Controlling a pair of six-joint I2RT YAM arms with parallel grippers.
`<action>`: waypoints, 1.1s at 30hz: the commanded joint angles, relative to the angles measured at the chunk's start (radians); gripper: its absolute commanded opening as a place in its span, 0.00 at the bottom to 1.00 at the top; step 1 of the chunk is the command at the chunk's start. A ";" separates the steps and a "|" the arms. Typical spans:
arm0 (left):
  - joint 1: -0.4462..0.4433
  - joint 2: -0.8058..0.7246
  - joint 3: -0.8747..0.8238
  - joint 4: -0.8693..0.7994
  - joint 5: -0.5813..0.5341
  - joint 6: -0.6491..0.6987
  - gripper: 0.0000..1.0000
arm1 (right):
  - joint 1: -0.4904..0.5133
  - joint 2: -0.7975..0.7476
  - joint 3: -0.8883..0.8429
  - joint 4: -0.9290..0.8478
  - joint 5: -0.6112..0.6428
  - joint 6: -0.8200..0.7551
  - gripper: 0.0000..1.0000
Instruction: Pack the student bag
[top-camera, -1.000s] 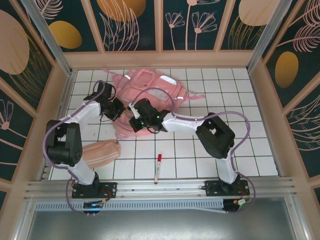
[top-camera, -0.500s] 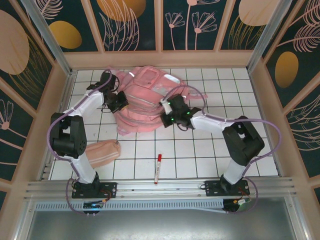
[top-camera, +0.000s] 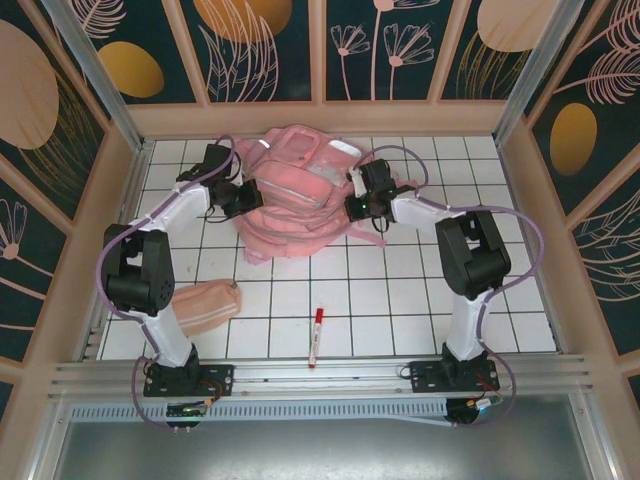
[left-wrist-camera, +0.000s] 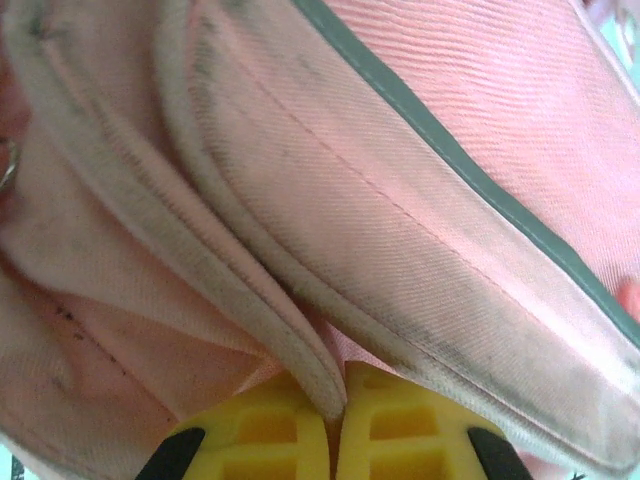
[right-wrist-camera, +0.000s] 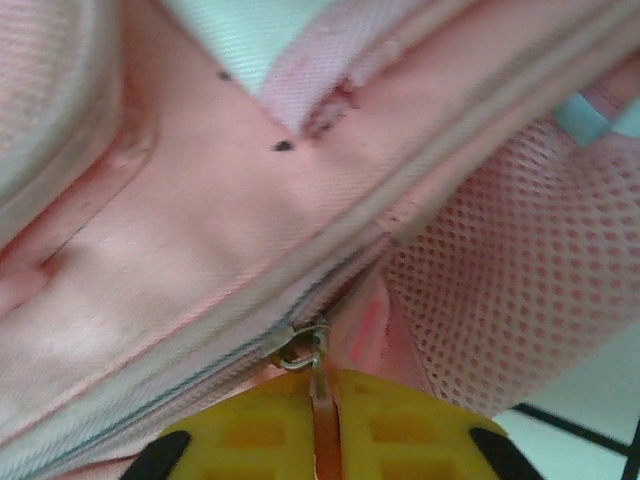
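The bag has slid toward the far end of the table since a moment ago, and both arms went with it, one to each side. I'd guess they're bracing it to work the zip. The left gripper is pinched tight on a piped seam, and the right gripper is clamped on the zip pull.

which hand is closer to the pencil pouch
Left. The left hand is at the student bag's left side, straight beyond the pencil pouch; the right hand is at the bag's right side, farther across.
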 joint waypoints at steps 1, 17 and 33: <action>0.047 -0.039 -0.015 -0.056 -0.048 0.119 0.00 | -0.108 0.052 0.027 -0.155 0.251 0.051 0.19; 0.047 -0.109 -0.030 -0.036 0.095 0.091 0.07 | -0.082 -0.237 -0.109 -0.119 0.055 -0.048 0.34; -0.178 -0.201 -0.046 -0.115 -0.027 -0.272 0.53 | -0.127 -0.256 -0.221 0.007 -0.547 -1.014 0.41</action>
